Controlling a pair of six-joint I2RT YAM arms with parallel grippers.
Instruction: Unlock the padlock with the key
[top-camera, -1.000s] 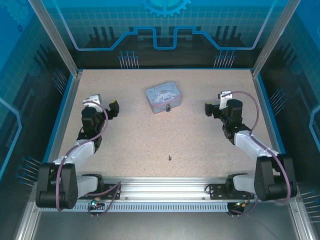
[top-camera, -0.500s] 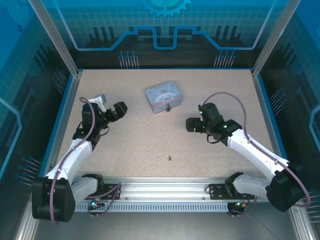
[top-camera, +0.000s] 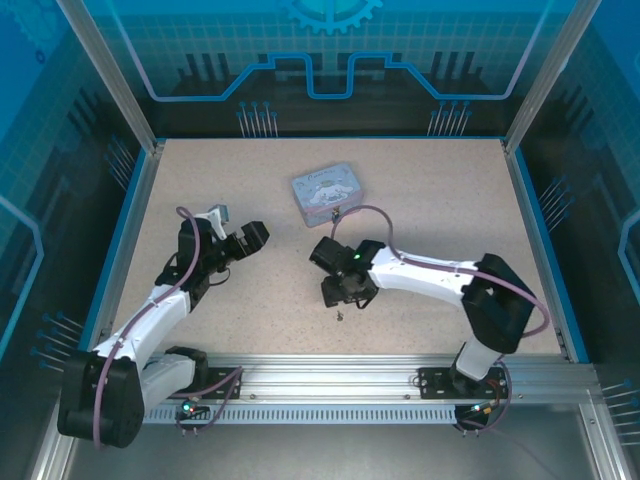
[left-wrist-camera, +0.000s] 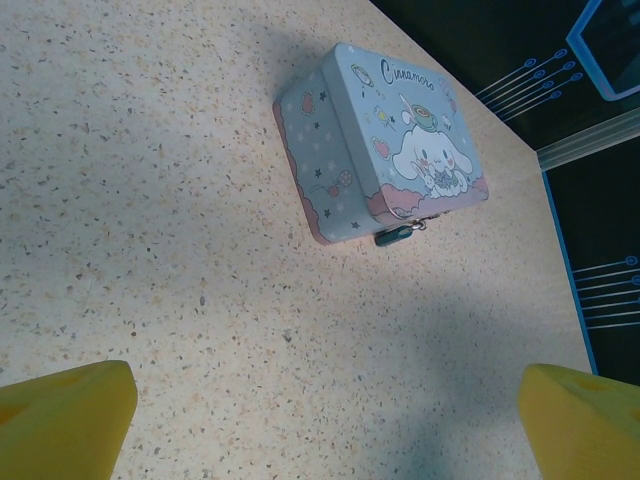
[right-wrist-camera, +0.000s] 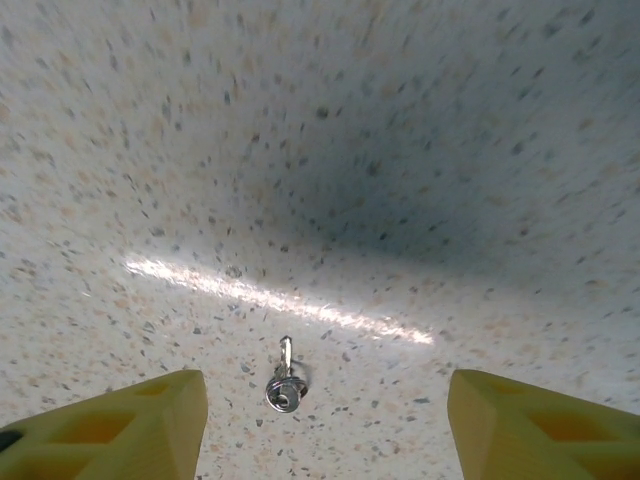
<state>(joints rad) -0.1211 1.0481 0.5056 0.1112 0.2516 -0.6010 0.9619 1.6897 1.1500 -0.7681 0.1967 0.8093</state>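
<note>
The key is tiny and silvery, with a small ring at its head, and lies flat on the speckled table. My right gripper hangs just above it, open, and the key sits between the yellow fingertips, nearer the left one, touching neither. From above, the key lies just in front of the right gripper. The teal padlock hangs at the front of the pale blue cartoon tin. My left gripper is open and empty, well short of the tin.
The tin stands at the middle back of the table, with the padlock on its near side. The right arm's cable arcs close past it. Blue rails edge the table, and a metal rail runs along the front.
My right arm has swung from the right side to the table's middle and come down over the key. My left gripper has moved right and a little nearer, toward the tin's side.
</note>
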